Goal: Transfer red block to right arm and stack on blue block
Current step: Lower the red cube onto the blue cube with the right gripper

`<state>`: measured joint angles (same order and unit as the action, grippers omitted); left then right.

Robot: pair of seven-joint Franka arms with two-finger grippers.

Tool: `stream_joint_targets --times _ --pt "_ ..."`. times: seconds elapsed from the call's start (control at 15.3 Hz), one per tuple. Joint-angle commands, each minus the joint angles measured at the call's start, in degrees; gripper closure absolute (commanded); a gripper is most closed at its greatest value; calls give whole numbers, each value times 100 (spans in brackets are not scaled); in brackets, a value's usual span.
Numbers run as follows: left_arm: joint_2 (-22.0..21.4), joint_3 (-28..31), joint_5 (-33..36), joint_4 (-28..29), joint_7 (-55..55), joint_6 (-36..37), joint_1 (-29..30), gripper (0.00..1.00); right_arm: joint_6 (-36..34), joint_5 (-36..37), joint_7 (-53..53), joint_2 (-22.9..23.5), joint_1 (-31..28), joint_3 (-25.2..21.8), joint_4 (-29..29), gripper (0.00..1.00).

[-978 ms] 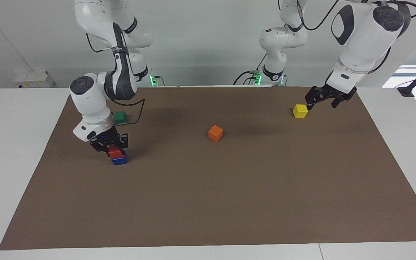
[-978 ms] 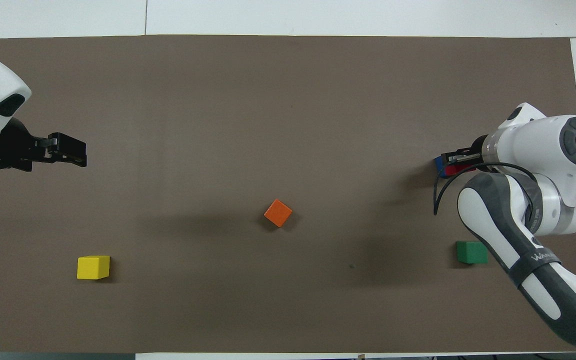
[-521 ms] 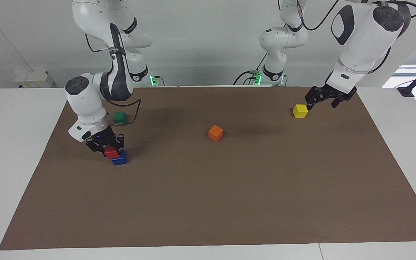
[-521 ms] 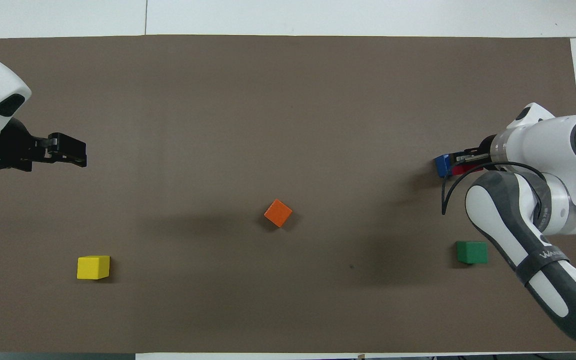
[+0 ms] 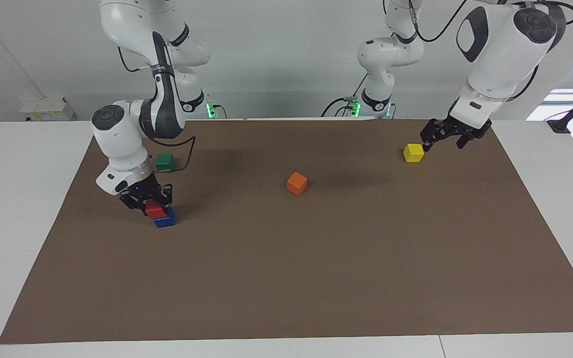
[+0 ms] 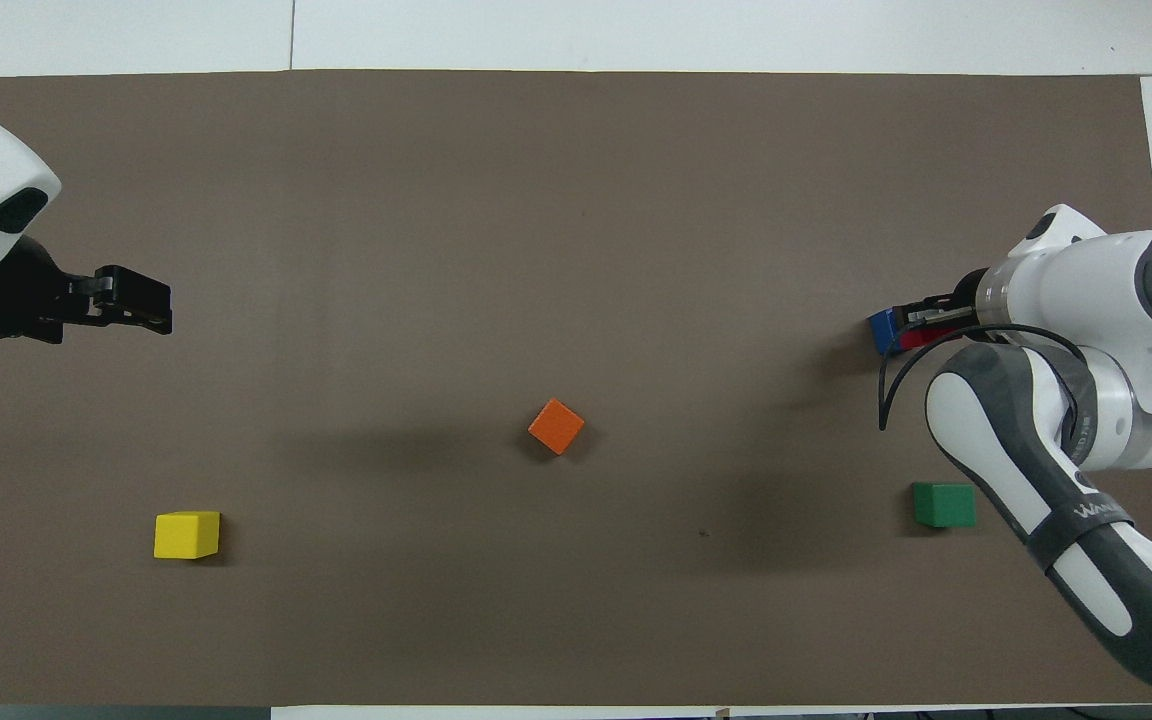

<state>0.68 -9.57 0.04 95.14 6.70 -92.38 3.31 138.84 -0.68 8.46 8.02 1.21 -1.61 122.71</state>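
My right gripper [image 5: 152, 204] is shut on the red block [image 5: 156, 211]. It holds the block low over the blue block [image 5: 165, 221], off-centre toward the right arm's end of the table. The red block overlaps the blue one's top edge; whether they touch I cannot tell. In the overhead view the red block [image 6: 924, 339] peeks out under the right gripper [image 6: 921, 322], with the blue block [image 6: 882, 331] showing beside it. My left gripper [image 5: 443, 139] hangs open and empty above the mat by the yellow cube [image 5: 413, 152], and the left arm waits.
An orange cube [image 5: 296, 183] lies mid-mat. A green cube [image 5: 165, 160] sits nearer the robots than the blue block, close to the right arm's forearm and cable. The brown mat [image 5: 316, 278] covers the white table.
My right gripper has carried the red block from squarely above the blue block a little toward the right arm's end, baring more of the blue block. The left arm has not moved.
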Motion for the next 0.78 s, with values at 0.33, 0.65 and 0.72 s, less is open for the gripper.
stream_joint_targets --times 0.33,0.65,0.72 --pt "-16 61 -65 -22 -11 54 3 0 179 59 -2 7 2 21 69 100" --pt "-16 61 -65 -22 -11 54 12 0 179 59 -73 -2 82 21 69 100" --pt "-16 61 -65 -22 -11 54 3 0 170 59 -73 -2 82 21 69 100"
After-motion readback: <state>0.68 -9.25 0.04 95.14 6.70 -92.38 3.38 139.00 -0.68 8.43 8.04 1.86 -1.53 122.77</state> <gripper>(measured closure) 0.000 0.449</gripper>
